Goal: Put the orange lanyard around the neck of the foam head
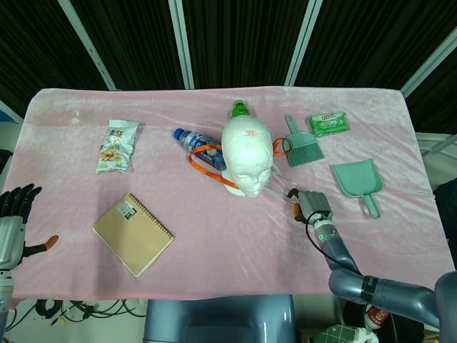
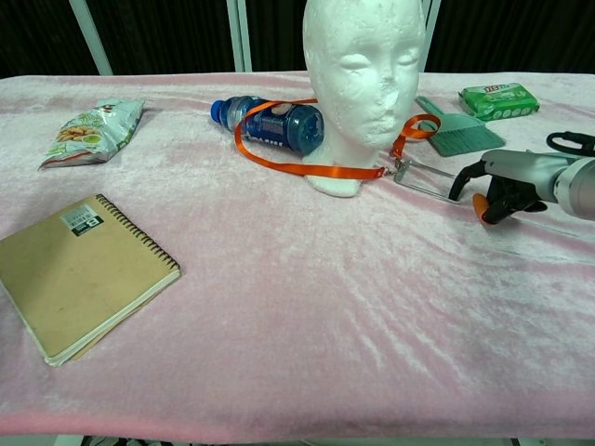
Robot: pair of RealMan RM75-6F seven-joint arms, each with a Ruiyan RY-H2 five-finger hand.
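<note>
My left hand point(image 1: 13, 221) idle at the surface's point(image 1: 235, 236) left edge, fingers apart, holding nothing, orange lanyard point(image 2: 307, 168) looped round the foam head point(image 2: 363, 84) base, my right hand point(image 2: 507, 186) low, pinching its clear badge holder point(image 2: 423, 177).

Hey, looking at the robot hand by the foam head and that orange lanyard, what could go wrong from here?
The orange lanyard lies draped over the blue bottle; pulling it further could drag or roll the bottle.

The right robot hand seems to hold the clear badge holder's far end beside the foam head. A sideways tug might tip the head, which just stands on the cloth.

The strap sits around the base at the front, not clearly looped behind the neck, so it may slip off.
</note>
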